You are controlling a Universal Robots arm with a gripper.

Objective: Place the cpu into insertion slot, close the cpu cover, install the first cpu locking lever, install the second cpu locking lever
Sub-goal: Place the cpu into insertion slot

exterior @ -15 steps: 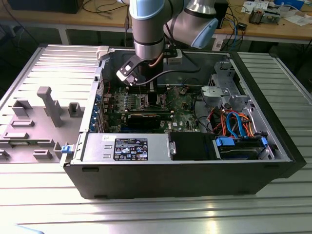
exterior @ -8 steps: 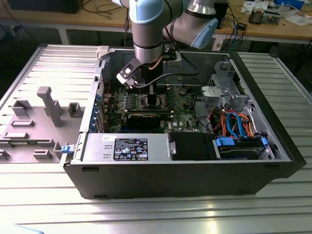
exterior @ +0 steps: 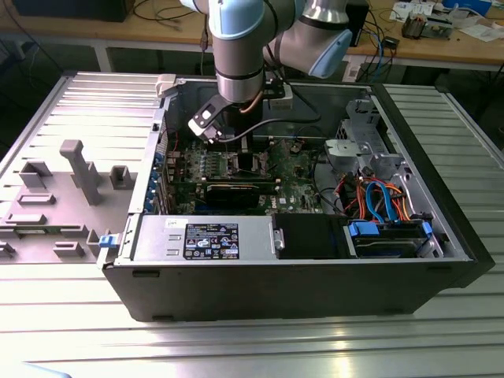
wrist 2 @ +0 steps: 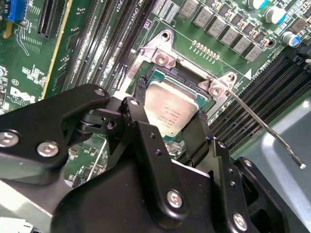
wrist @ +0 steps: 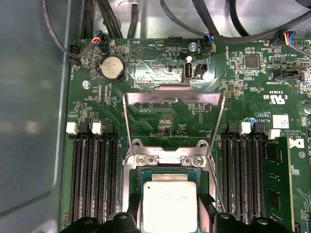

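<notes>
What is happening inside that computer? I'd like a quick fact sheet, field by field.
setting: robot arm reaching into an open computer case
gripper: fingers part open at two opposite edges of the cpu
cpu: at the insertion slot, metal face up
cpu cover: open, folded back away from the slot
locking lever: unlatched, sticking out beside the slot

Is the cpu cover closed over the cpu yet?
No. In the first wrist view the cpu cover is swung open, away from the insertion slot, leaving the cpu bare.
</notes>
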